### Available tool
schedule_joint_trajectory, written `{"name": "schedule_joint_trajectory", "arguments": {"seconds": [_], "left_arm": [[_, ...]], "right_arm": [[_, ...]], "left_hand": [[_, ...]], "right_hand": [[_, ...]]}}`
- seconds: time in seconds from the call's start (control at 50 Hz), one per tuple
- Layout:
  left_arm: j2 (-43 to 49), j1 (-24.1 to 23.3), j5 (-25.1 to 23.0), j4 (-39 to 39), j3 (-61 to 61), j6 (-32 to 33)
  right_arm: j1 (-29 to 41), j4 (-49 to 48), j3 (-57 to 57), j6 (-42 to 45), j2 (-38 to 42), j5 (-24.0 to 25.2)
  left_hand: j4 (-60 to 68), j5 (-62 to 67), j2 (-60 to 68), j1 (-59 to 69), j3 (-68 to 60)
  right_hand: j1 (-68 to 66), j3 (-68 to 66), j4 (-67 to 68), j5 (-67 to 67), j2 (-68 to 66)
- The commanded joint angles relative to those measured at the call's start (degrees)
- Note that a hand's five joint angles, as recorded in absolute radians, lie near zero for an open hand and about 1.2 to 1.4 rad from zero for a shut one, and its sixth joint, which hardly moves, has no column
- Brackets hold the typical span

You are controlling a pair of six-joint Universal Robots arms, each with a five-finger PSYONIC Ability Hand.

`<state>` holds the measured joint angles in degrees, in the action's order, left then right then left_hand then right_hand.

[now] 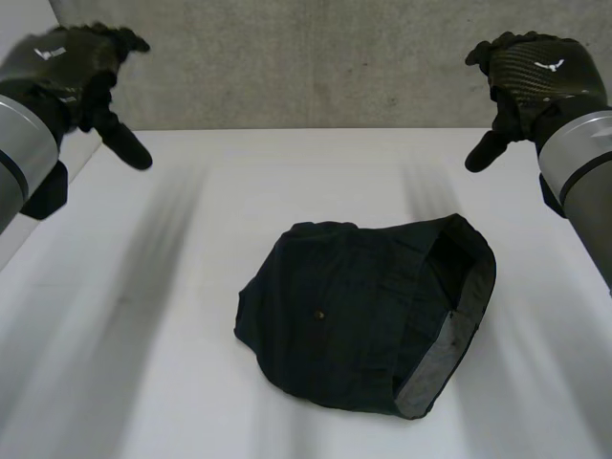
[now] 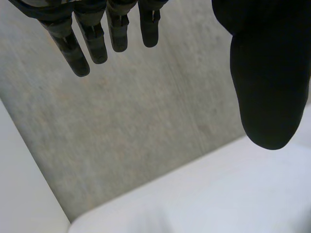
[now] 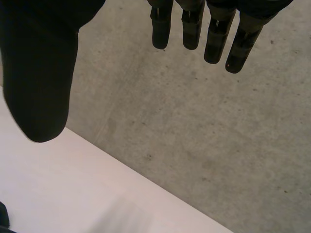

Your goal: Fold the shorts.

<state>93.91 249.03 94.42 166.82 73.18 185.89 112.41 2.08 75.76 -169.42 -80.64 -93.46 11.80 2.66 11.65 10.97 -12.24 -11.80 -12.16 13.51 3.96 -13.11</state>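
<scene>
finding the dark shorts (image 1: 344,325) lying in a bunched, rounded heap on the white table (image 1: 143,335), well apart from both hands, between them and nearer the robot than either. lying a little closer to the right hand (image 1: 540,67) than to the left hand (image 1: 62,57). gaping at the waistband (image 1: 457,320) on the side toward the right hand, showing a grey inner lining (image 1: 449,359) along that edge. resting flat on the table on the side toward the left hand, with soft creases running across the cloth.

hovering the left hand in the air above the table's far edge, touching nothing. showing, in the left wrist view, fingers (image 2: 77,53) hanging straight and slightly spread, with the thumb (image 2: 267,82) standing well apart from them and nothing caught between. facing, past those fingertips, a grey concrete wall (image 2: 146,121) and the table's rim below it.

mirroring that pose with the right hand, raised above the far edge on its own side, clear of the cloth. showing, in the right wrist view, straight, relaxed fingers (image 3: 214,39) and a wide-set thumb (image 3: 41,73), grasping nothing, with the wall beyond the fingertips and bare table under the palm.
</scene>
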Motion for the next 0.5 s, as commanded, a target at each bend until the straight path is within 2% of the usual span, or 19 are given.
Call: {"name": "schedule_joint_trajectory", "arguments": {"seconds": [0.02,0.14,0.2,0.24,0.3,0.34,0.38,0.46,0.5], "left_arm": [[1.4,-2.1,0.2,-2.6,0.3,1.1],[1.4,-3.5,0.2,0.2,1.6,1.1],[1.7,-4.3,0.0,2.5,3.0,1.2],[1.8,-4.8,-0.2,3.7,4.0,1.4],[4.0,-5.0,-0.5,6.5,6.1,3.2],[6.5,-5.0,-1.0,7.5,7.1,4.7],[11.5,-5.3,-1.2,8.5,8.6,7.0],[19.0,-6.4,-2.3,10.4,10.6,9.7],[21.7,-6.7,-3.2,11.5,10.9,10.6]], "right_arm": [[0.0,3.1,-1.2,1.4,0.1,0.1],[0.0,3.5,-1.1,1.6,0.0,0.6],[0.0,5.1,-0.9,4.0,0.0,2.4],[0.3,7.7,-0.4,7.0,-0.2,4.3],[1.3,16.4,1.1,13.7,-0.4,9.0],[1.8,22.9,3.8,15.3,-0.3,12.5],[3.0,25.2,6.3,14.4,-0.3,14.4],[6.3,19.8,14.7,7.9,-0.8,15.5],[7.9,13.0,21.8,4.6,-2.8,15.4]], "left_hand": [[-0.2,-1.1,-0.1,0.6,0.7],[-1.8,-2.6,-1.6,-0.9,2.2],[-1.8,-2.7,-1.7,-1.0,2.2],[-1.8,-2.7,-1.7,-1.0,2.2],[-1.8,-2.7,-1.7,-1.0,2.2],[-1.8,-2.7,-1.7,-1.0,2.2],[-1.1,-1.9,-0.9,-0.3,1.5],[-0.4,-1.3,-0.3,0.4,0.8],[-0.4,-1.3,-0.3,0.4,0.8]], "right_hand": [[1.8,2.2,-3.5,-4.0,3.1],[1.8,2.2,-3.5,-4.0,3.1],[1.8,2.2,-3.5,-4.0,3.1],[1.8,2.2,-3.5,-4.0,3.1],[1.8,2.2,-3.5,-4.0,3.1],[1.8,2.2,-3.5,-4.0,3.1],[1.8,2.2,-3.5,-4.0,3.1],[1.8,2.2,-3.5,-4.0,3.1],[1.8,2.2,-3.5,-4.0,3.1]]}}
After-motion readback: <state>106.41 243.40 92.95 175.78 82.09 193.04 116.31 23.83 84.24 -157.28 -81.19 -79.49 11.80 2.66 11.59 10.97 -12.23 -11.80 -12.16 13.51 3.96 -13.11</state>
